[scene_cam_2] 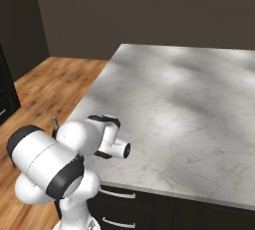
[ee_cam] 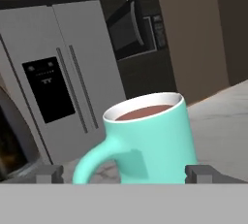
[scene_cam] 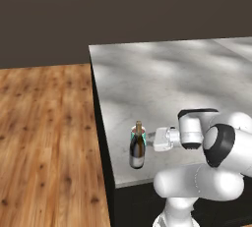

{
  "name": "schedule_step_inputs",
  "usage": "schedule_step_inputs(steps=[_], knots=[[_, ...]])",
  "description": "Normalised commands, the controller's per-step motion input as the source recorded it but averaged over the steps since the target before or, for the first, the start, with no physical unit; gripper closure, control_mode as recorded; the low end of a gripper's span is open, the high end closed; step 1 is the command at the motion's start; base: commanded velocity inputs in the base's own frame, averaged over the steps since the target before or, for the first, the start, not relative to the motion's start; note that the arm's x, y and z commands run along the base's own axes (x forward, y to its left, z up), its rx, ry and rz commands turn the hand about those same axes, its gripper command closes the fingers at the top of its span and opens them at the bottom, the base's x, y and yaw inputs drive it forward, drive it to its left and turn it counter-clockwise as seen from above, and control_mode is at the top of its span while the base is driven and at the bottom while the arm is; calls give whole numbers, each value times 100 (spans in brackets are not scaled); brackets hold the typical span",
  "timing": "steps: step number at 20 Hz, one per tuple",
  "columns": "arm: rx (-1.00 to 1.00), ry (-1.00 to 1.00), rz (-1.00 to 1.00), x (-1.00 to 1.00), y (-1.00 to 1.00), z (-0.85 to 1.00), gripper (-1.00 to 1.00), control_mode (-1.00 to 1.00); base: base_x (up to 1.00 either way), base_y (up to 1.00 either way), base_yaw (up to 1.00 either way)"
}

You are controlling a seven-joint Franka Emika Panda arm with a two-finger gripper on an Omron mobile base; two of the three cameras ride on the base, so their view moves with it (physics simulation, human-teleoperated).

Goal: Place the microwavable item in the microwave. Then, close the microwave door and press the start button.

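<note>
The two-finger gripper [ee_cam: 124, 173] stands spread wide with the small teal ceramic mug of brown liquid [ee_cam: 145, 143] just ahead of its fingertips, unpinched, seemingly lined up for closing on it.

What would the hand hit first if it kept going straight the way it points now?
Most likely the mug: it sits right ahead of the open fingertips of the hand, handle toward one side. The fridge and microwave stand far behind it. How near the mug is stays unclear.
</note>
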Motion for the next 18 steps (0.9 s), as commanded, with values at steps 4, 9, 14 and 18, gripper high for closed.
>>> schedule_step_inputs(steps=[4,9,14,18], knots=[[0,0,-9,-2,27,-2,-100,-100,0,0,0],[0,2,-5,-7,23,-11,-100,-100,0,0,0],[0,4,-7,0,20,-34,-100,-100,0,0,0],[1,3,-7,0,11,-23,-100,-100,0,0,0]])
